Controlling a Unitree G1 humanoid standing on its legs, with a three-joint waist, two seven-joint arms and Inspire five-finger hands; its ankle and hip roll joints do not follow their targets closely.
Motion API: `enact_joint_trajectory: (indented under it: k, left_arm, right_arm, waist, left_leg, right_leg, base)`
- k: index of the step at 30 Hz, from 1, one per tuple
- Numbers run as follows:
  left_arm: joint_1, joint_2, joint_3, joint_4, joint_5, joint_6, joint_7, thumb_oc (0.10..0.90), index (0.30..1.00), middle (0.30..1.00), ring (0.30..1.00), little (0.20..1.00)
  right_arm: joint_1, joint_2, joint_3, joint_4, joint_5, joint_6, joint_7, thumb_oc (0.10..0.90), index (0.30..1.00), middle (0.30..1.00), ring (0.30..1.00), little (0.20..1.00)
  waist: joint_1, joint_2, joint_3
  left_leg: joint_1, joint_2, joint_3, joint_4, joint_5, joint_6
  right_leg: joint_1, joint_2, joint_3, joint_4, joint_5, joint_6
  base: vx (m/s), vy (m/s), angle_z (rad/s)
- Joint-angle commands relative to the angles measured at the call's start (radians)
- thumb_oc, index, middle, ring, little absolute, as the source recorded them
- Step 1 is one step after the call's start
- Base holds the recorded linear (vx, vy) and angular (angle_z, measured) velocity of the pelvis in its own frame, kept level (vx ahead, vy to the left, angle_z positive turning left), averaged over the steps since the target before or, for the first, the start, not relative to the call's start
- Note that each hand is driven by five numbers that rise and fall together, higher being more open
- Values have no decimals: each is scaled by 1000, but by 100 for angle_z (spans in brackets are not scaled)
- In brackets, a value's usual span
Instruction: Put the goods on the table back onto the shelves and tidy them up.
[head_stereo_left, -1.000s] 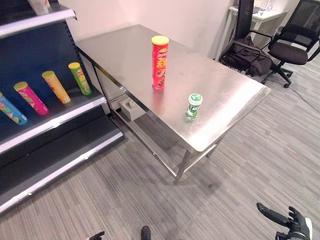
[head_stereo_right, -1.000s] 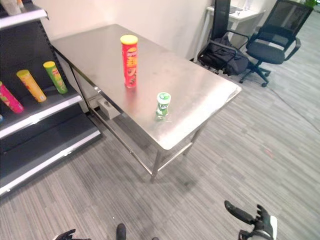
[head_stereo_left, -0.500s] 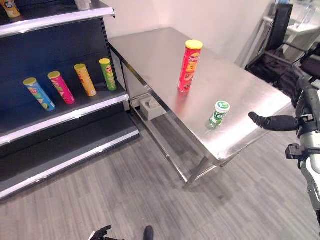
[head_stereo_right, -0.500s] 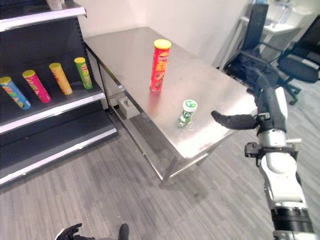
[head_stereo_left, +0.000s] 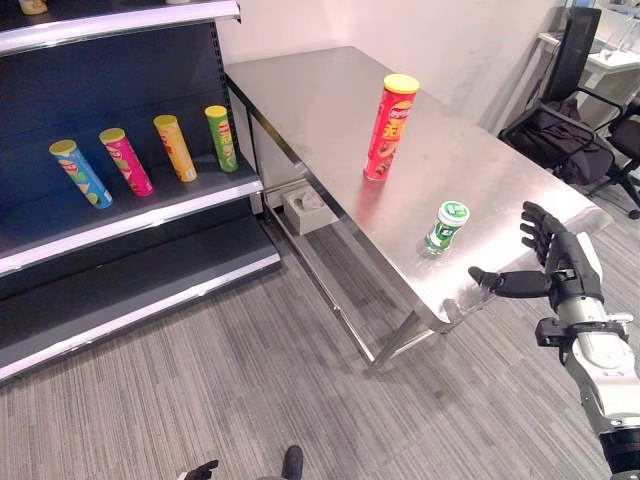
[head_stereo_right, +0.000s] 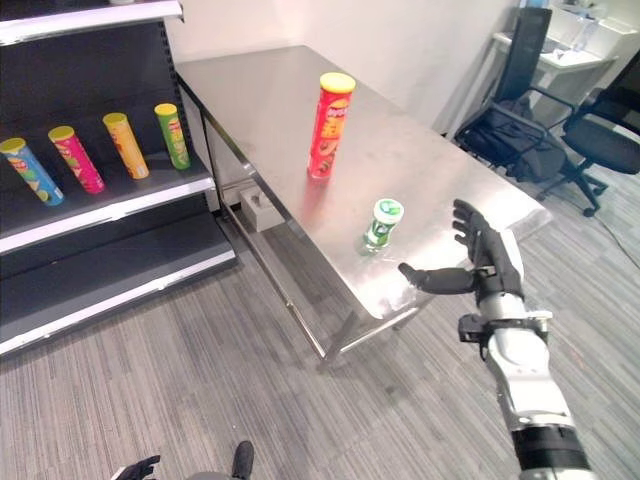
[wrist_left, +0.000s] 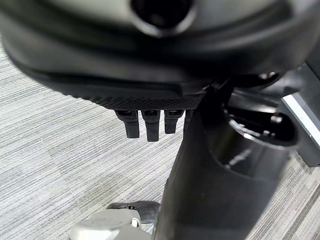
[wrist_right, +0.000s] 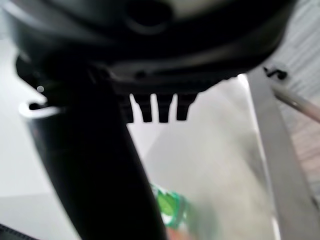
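Fingers now spread, right hand higher, beside green cup

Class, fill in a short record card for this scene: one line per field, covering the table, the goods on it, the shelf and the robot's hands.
Table: steel table, beside the shelf
Goods on table: tall red can upright; short green cup upright near the front edge
Shelf: dark shelf holding a blue can, pink can, orange can and green can, standing side by side
Right hand: open, fingers spread, beside the green cup, holding nothing
Left hand: low near the floor, holding nothing
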Motion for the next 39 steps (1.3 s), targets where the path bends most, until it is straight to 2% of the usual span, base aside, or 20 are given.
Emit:
enact_joint_trajectory:
  k: [1, 3, 10, 23, 33, 34, 35, 39]
  left_arm:
    - [-41, 20, -36, 10, 4, -17, 24, 800, 900, 900, 900, 900]
    - [-33, 19, -36, 12, 2, -11, 31, 800, 900, 900, 900, 900]
    - [-23, 21, -46, 4, -12, -4, 43, 800, 900, 900, 900, 900]
    - [-14, 35, -61, -16, -20, 7, 53, 800, 900, 900, 900, 900]
    - [-11, 42, -64, -29, -31, 10, 56, 800, 900, 900, 900, 900]
    - [-12, 43, -65, -29, -33, 11, 60, 800, 900, 900, 900, 900]
    - [-12, 44, -67, -32, -33, 11, 62, 800, 900, 900, 900, 900]
    - [-11, 47, -60, -35, -34, 13, 64, 800, 900, 900, 900, 900]
  right_arm:
    - [-133, -66, -35, -15, 15, -70, -50, 800, 900, 900, 900, 900]
    - [-146, -20, -29, 15, 13, -66, -88, 800, 900, 900, 900, 900]
    - [-202, 50, -24, 89, 55, -71, -156, 800, 900, 900, 900, 900]
    - [-284, 54, 7, 173, 64, -61, -198, 800, 900, 900, 900, 900]
    - [-355, 26, 59, 214, 44, -45, -200, 800, 900, 900, 900, 900]
    - [-364, 22, 68, 223, 37, -43, -205, 643, 665, 665, 665, 665]
    - [-379, 11, 82, 237, 21, -35, -209, 400, 300, 300, 300, 300]
    - [-366, -1, 72, 219, 6, -32, -211, 400, 300, 300, 300, 300]
  waist:
    - [48, 36, -55]
    - [59, 41, -49]
    - [80, 50, -42]
    - [105, 52, -34]
    - [133, 32, -32]
    - [137, 28, -32]
    - [140, 24, -29]
    - [138, 20, -28]
  left_leg:
    - [66, 115, 21, 9, -117, -87]
    - [59, 111, 12, 9, -114, -86]
    - [47, 105, -6, 9, -112, -84]
    - [34, 95, -31, 9, -112, -80]
    - [29, 90, -54, 9, -114, -77]
    - [27, 89, -57, 9, -114, -76]
    - [23, 87, -61, 9, -112, -76]
    - [25, 85, -66, 9, -115, -75]
  right_leg:
    - [-55, -71, -43, 6, 42, 93]
    - [-55, -73, -53, 6, 40, 93]
    - [-60, -76, -66, 6, 38, 92]
    - [-62, -77, -82, 6, 29, 93]
    - [-57, -78, -98, 6, 25, 94]
    - [-57, -78, -100, 6, 25, 93]
    - [-60, -78, -101, 6, 25, 93]
    - [-56, -78, -104, 6, 23, 93]
  base:
    - [12, -7, 5]
    - [36, -12, 15]
    - [20, -7, 6]
    - [11, -2, 3]
    - [21, -3, 9]
    - [10, -14, 7]
    - [11, -11, 3]
    - [7, 0, 2]
